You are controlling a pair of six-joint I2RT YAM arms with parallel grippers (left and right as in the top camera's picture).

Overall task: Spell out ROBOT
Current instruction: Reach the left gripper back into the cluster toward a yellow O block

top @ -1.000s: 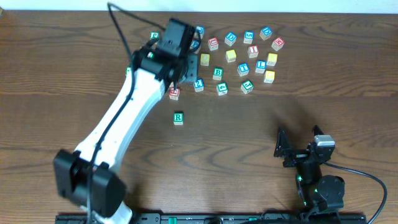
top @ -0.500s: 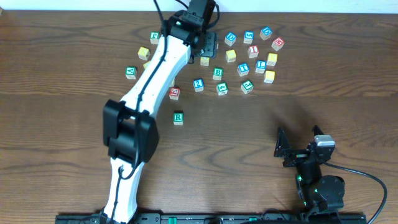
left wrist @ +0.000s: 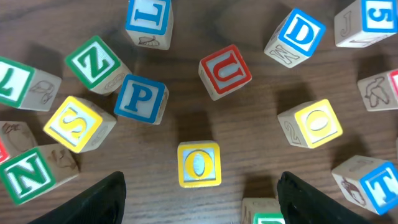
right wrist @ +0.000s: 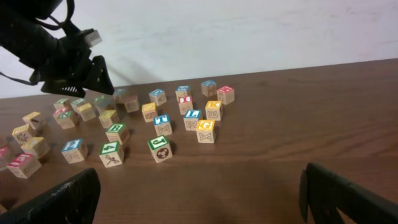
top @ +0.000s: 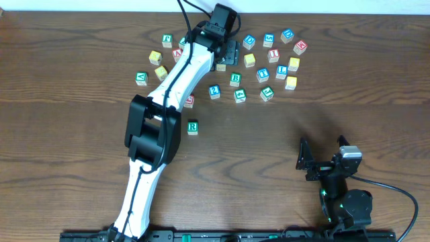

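Note:
A green R block [top: 193, 127] sits alone on the table, in front of the scattered letter blocks [top: 269, 60]. My left gripper [top: 227, 56] is open and hovers over the back of the pile. In the left wrist view a yellow O block [left wrist: 199, 164] lies between and just ahead of the open fingers [left wrist: 199, 202], with another yellow O block [left wrist: 313, 122] to its right. A green B block [top: 235, 79] lies in the pile, and a blue T block [left wrist: 372, 183] shows at the right edge. My right gripper [top: 322, 160] is open and empty at the front right.
Other blocks lie round the O in the left wrist view: red U [left wrist: 225, 70], blue P [left wrist: 140, 99], yellow S [left wrist: 76, 123], green Z [left wrist: 94, 62], blue D [left wrist: 297, 35]. The left arm [top: 158, 128] stretches across the table's left half.
My left arm has swung from the pile's left side back and right, over the blocks at the rear. The R block and the right arm have not moved.

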